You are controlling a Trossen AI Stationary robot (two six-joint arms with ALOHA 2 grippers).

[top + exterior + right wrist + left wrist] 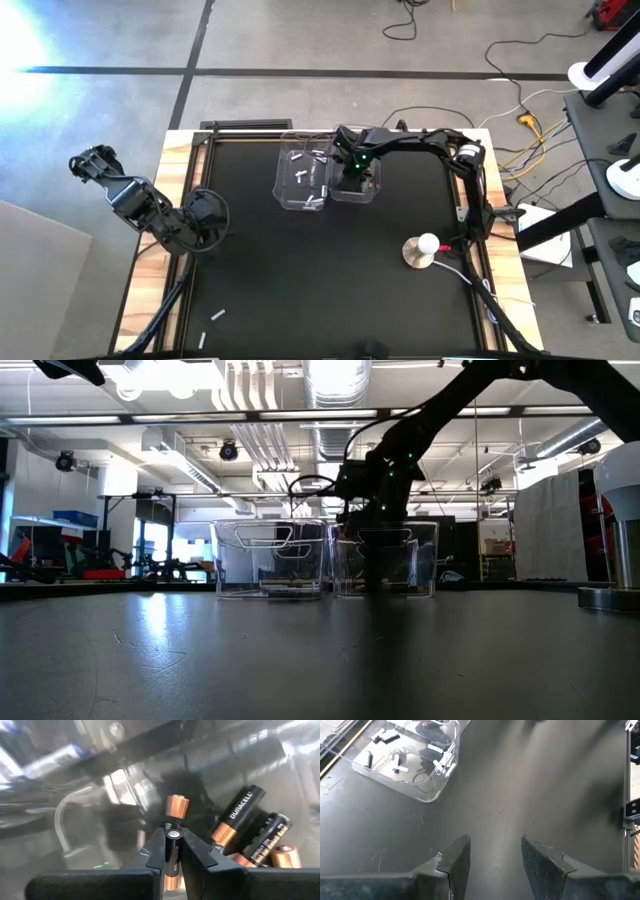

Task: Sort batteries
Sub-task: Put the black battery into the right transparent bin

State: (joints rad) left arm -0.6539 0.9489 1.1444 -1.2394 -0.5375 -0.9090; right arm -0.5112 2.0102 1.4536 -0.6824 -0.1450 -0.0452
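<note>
Pinching a dark copper-ended battery (173, 851) across its smooth, hard, slippery barrel, the right gripper (173, 855) hangs inside the right bin (372, 190), while the left gripper (495, 865) waits spread.

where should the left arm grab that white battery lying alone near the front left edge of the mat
Probably straight down from above, fingers across the middle of the white battery. It lies flat and slanted on the black mat, nothing touching it, so turn the open left gripper square to its length.

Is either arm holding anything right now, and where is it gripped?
The right tool pinches a dark battery across its body. The left tool is empty.
</note>
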